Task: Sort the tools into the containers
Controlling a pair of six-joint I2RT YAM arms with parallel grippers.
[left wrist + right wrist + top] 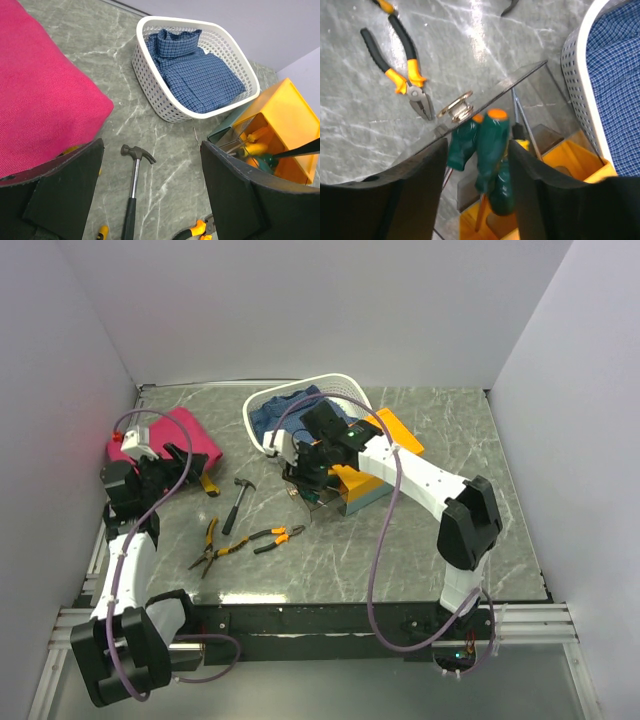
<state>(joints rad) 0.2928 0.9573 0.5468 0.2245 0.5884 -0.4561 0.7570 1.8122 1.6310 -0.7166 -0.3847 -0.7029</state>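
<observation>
The orange-yellow container point(388, 452) stands right of centre, its clear drawer point(318, 496) pulled out towards the left. My right gripper point(315, 475) hangs over the drawer with its jaws apart. In the right wrist view a blurred green-handled screwdriver point(492, 150) sits between the fingers of the right gripper point(477, 170), over other tools in the drawer point(520, 85). A hammer point(237, 502) and two orange-handled pliers point(208, 540) point(255, 542) lie on the table. My left gripper point(185, 465) is open and empty, above the table near the hammer point(134, 175).
A white basket point(340, 385) holding a blue checked shirt stands behind the container. A pink cloth point(185, 435) lies at the far left, with a yellow-handled tool point(208, 483) at its edge. Side walls close in the table.
</observation>
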